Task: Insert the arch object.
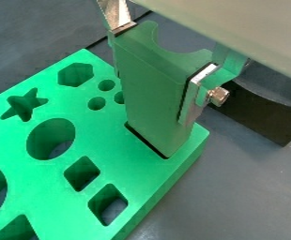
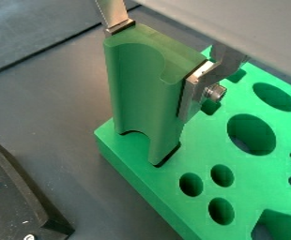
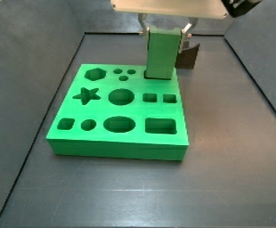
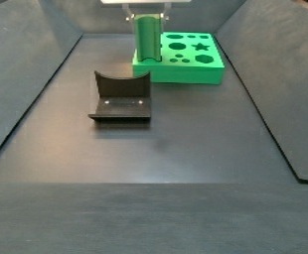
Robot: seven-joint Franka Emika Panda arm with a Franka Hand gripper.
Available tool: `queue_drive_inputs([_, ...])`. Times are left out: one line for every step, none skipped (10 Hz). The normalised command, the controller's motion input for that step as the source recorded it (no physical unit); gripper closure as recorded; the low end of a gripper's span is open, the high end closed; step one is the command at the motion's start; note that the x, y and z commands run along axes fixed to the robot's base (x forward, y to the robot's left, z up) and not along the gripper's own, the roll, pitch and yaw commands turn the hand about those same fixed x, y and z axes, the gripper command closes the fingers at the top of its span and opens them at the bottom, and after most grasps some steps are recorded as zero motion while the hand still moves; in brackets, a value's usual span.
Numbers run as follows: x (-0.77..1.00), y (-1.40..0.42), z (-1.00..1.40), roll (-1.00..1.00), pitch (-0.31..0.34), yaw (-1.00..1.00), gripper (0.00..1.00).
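The arch object (image 1: 155, 89) is a tall green block with a semicircular notch in its end, not a dark one. It stands upright with its lower end in a slot at a corner of the green board (image 1: 135, 173). My gripper (image 1: 157, 61) is shut on its upper part, a silver finger (image 1: 198, 92) on each side. The arch object (image 2: 142, 94), gripper (image 2: 157, 58) and board (image 2: 130, 173) show the same way here. In both side views the arch object (image 3: 163, 55) (image 4: 146, 40) stands at the board's corner (image 3: 117, 147) (image 4: 184, 74) under the gripper (image 3: 166, 34) (image 4: 146, 12).
The dark fixture (image 4: 121, 96) stands on the floor near the board's corner, close to the held piece (image 1: 268, 112) (image 2: 17, 197) (image 3: 188, 56). The board has star, hexagon, round and square holes. Dark walls ring the floor.
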Motion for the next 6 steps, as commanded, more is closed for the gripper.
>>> queue_drive_inputs([0.00,0.01,-0.22,-0.22,-0.001,-0.13,1.00])
queue_drive_inputs([0.00,0.00,-0.22,-0.24,-0.007,0.00,1.00])
queue_drive_inputs([-0.05,0.00,-0.20,-0.20,-0.007,0.07,1.00])
queue_drive_inputs([-0.05,0.00,-0.21,-0.17,-0.019,0.14,1.00])
queue_drive_inputs([0.00,0.00,-0.19,-0.16,-0.001,0.16,1.00])
queue_drive_inputs([0.00,-0.01,-0.30,-0.14,0.000,0.14,1.00])
